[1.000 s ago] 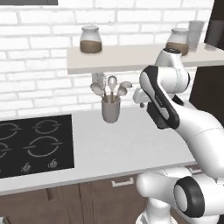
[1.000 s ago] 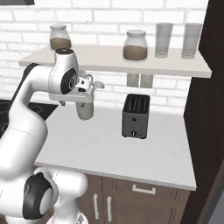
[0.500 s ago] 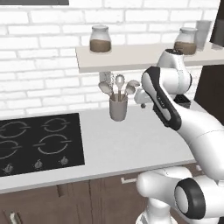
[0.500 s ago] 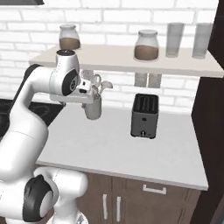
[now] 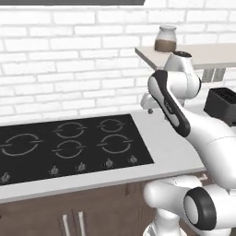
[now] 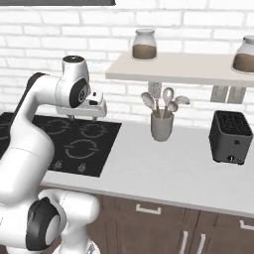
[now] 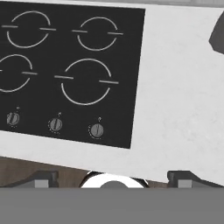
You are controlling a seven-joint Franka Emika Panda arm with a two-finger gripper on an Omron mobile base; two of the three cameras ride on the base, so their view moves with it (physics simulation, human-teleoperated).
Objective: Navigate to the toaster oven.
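Above the black cooktop (image 6: 74, 144), the gripper (image 6: 85, 110) hangs empty — fingers (image 7: 41, 178) spread apart. No toaster oven is visible (just a slotted toaster (image 6: 230, 137), right), so driving should continue — arm tucked, clear of the counter (image 6: 163, 171).

A flat black cooktop (image 5: 69, 145) with ring burners is set into the left part of a pale counter (image 6: 163, 171), a row of small knobs (image 7: 96, 130) along its near edge. To its right, near the white brick wall (image 5: 69, 69), a grey holder (image 6: 161, 126) stands upright with spoons (image 6: 166, 99) rising from it. Farther right sits a small black slotted toaster (image 6: 229, 137), well apart from the holder. A shelf (image 6: 178, 69) on the wall above carries two jars (image 6: 144, 44) of brown contents. Dark wood cabinets (image 6: 163, 218) with bar handles run below the counter.
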